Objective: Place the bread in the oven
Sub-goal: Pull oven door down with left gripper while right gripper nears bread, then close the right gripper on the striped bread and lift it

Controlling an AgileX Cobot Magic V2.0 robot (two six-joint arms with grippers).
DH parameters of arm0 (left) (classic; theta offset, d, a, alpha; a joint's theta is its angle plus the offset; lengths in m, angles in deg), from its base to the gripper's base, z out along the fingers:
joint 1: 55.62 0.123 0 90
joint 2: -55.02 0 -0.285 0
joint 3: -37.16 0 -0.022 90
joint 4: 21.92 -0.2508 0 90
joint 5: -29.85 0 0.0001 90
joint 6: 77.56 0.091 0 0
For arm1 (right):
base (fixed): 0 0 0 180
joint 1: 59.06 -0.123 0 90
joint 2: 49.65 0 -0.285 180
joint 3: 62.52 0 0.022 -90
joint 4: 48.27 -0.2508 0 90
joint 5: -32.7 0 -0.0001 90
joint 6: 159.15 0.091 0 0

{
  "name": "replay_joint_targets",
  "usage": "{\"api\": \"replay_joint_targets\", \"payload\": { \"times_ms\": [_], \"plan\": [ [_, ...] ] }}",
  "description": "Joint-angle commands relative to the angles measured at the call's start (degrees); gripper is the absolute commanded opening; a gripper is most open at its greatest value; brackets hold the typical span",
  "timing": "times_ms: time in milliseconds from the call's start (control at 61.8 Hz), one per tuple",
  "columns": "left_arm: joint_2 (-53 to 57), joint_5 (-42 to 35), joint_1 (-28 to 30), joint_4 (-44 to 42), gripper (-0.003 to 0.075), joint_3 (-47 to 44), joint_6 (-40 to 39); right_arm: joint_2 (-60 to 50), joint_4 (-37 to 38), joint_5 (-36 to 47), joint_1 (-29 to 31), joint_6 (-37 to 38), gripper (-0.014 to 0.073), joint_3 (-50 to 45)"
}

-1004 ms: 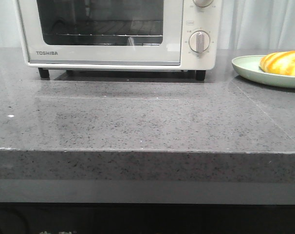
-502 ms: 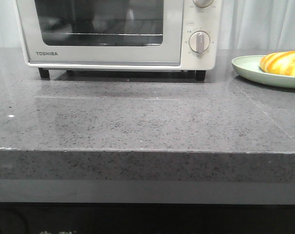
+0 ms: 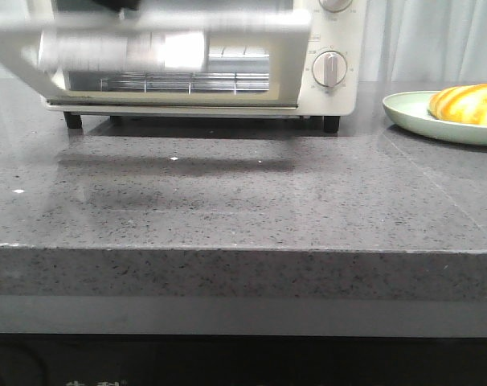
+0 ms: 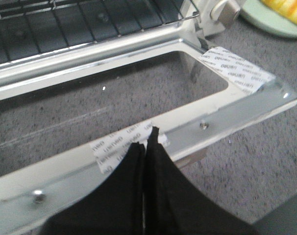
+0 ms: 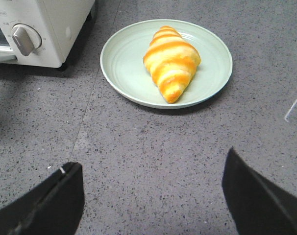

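The oven [image 3: 333, 36] stands at the back left of the counter, its glass door [image 3: 147, 39] swung partway down and blurred, the wire rack [image 3: 187, 80] showing inside. In the left wrist view my left gripper [image 4: 147, 139] is shut, its tips against the door's top edge [image 4: 227, 112], with the rack [image 4: 89, 22] beyond. A dark bit of that gripper [image 3: 119, 4] shows at the top of the front view. The bread [image 3: 468, 103] lies on a pale green plate [image 3: 404, 112] at the right. My right gripper [image 5: 152, 159] is open and empty, short of the plate [image 5: 119, 58] and bread [image 5: 171, 61].
The oven's round knob [image 3: 329, 69] is on its right panel and shows in the right wrist view [image 5: 23, 39]. The grey speckled counter [image 3: 243, 201] runs to a front edge. White curtains hang behind. The plate's rim also shows in the left wrist view [image 4: 266, 22].
The oven door was shut and has swung outward and down. The left gripper has come into the top of the front view. Bread and plate have not moved.
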Motion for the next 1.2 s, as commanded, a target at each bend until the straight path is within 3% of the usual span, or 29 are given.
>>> {"api": "replay_joint_targets", "payload": {
  "times_ms": [0, 502, 858, 1182],
  "plan": [
    [5.6, 1.5, 0.0, -0.7, -0.0018, 1.3, 0.1, 0.3, 0.5, 4.5, 0.1, -0.6, 0.0593, 1.7],
    [30.6, 2.6, 0.0, -17.8, -0.0018, -13.8, -12.2, 3.3, -0.8, 2.9, 0.3, -0.1, 0.0593, 4.6],
    [35.7, 2.6, 0.0, -18.0, -0.0018, -15.9, -12.2, 23.8, -0.2, -8.2, 5.2, -0.1, 0.0593, 21.1],
    [35.7, 2.6, 0.0, -18.0, -0.0018, -15.9, -12.2, 42.2, -1.2, -14.4, 5.3, -0.2, 0.0593, 35.6]
  ]
}}
